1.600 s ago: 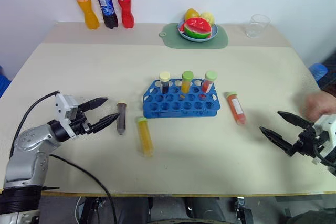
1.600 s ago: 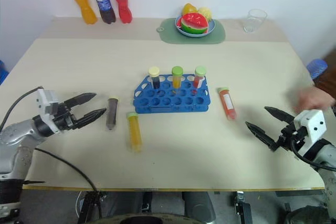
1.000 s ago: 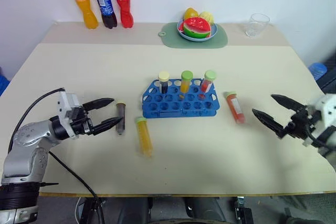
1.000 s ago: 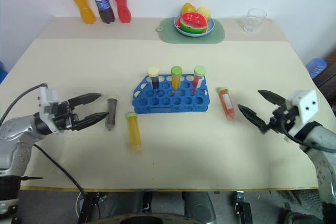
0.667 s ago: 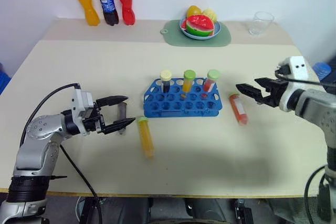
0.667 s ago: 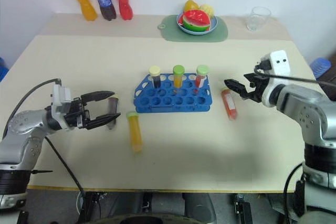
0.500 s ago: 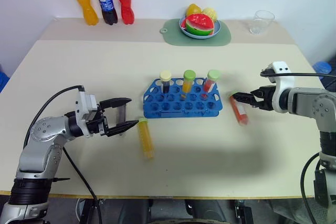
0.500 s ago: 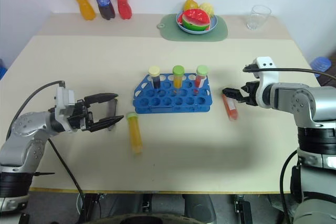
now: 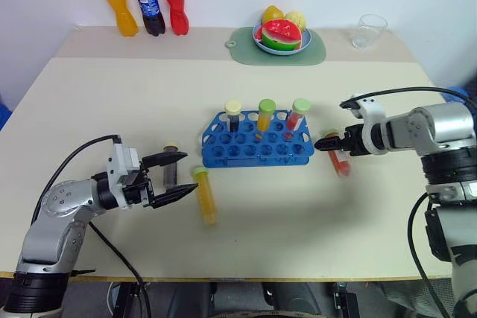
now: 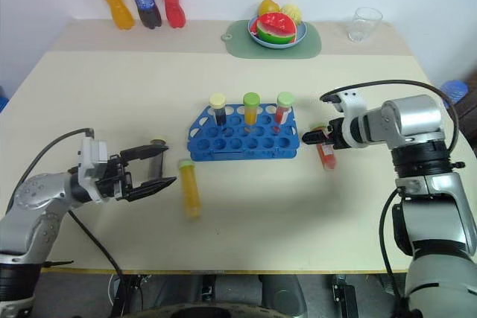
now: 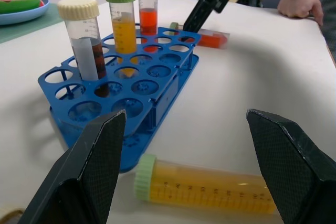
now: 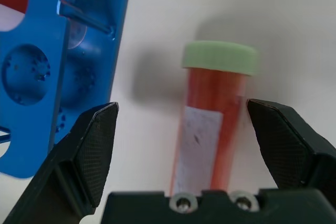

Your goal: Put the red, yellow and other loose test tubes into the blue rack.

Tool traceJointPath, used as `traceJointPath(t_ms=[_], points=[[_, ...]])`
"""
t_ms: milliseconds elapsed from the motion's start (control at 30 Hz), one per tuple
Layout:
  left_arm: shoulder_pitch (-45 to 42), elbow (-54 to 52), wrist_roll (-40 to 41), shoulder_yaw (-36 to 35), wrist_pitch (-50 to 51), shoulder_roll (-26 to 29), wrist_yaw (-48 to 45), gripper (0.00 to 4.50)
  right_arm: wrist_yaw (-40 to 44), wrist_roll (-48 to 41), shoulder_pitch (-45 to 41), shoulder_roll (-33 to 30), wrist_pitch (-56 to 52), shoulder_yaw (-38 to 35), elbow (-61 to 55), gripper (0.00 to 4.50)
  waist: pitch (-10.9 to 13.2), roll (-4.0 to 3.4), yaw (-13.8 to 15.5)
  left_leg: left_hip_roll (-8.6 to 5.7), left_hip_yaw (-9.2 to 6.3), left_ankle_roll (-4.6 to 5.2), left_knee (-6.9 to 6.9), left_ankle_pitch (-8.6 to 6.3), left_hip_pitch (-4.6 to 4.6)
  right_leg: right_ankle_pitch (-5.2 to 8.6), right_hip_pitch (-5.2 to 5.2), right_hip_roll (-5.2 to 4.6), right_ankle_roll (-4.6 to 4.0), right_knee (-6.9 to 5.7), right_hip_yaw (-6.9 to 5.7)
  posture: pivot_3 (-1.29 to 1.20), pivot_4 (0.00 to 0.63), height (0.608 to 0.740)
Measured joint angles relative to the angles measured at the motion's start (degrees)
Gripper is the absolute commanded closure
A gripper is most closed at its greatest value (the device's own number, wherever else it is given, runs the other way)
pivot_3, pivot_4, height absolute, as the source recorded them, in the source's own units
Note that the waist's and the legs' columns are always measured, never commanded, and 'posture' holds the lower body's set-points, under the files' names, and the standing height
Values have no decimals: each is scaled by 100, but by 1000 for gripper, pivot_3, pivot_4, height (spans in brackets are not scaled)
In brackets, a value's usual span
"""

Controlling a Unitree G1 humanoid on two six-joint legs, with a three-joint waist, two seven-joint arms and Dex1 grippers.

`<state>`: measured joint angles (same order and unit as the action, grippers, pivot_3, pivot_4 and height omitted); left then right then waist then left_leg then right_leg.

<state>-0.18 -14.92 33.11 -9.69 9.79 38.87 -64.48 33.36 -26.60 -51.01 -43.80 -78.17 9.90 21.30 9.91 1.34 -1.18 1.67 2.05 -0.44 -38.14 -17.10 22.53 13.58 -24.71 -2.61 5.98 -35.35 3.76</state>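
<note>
The blue rack (image 9: pixel 257 148) stands mid-table with three capped tubes upright in its back row. To its right the red tube (image 12: pixel 215 129) lies flat, green cap toward the rack; my right gripper (image 9: pixel 325 144) tilts down over it, open, a finger on either side and not touching. A yellow tube (image 9: pixel 206 197) lies in front of the rack's left end. Beside it lies a dark tube (image 9: pixel 170 173). My left gripper (image 9: pixel 191 172) hovers level and open by these two, holding nothing; in the left wrist view the yellow tube (image 11: pixel 210 187) lies ahead between its fingers (image 11: pixel 100 161).
Three drink bottles (image 9: pixel 145 1) stand at the back left. A plate of fruit (image 9: pixel 282 35) on a green mat and a glass (image 9: pixel 370 30) sit at the back. A person's hand (image 11: pixel 299 4) rests at the table's right edge.
My right arm has swung in from the table's right edge to the red tube and tipped its gripper down over it. The left gripper has edged slightly toward the yellow tube.
</note>
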Motion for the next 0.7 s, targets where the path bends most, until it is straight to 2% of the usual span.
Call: traceJointPath(t_ms=[67, 233, 267, 533, 700], points=[[55, -91, 8, -18, 15, 0, 53, 684, 145, 204, -93, 2, 209, 212, 183, 1038, -2, 2, -2, 0, 2, 0, -2, 0, -7, 1, 7, 0, -1, 1, 0, 0, 150, 740], [193, -176, 11, -29, 80, 0, 131, 684, 512, 693, -165, -21, 590, 562, 399, 3418, -8, 9, -18, 1, 2, 0, -4, 0, -13, 2, 11, 2, -4, -2, 0, 0, 150, 740], [199, -182, 11, -30, 85, 0, 144, 684, 583, 754, -169, -20, 618, 589, 399, 3675, -9, 9, -21, 2, 2, 0, -4, 0, -13, 2, 11, 4, -4, -3, 0, 0, 150, 740], [214, -223, 11, -31, 84, -13, 219, 684, 1011, 991, 64, -162, 919, 544, 159, 3678, -9, 9, -2, 2, 3, 0, -4, 0, -12, 0, 11, 2, -1, -2, 0, 0, 150, 740], [156, -197, 9, -32, 60, -64, 255, 684, 1674, 215, 1168, -466, 1190, -750, -988, 3678, -5, 2, 56, 1, -7, 0, -1, -1, -2, -2, 8, 0, 3, -1, -3, 0, 150, 740]])
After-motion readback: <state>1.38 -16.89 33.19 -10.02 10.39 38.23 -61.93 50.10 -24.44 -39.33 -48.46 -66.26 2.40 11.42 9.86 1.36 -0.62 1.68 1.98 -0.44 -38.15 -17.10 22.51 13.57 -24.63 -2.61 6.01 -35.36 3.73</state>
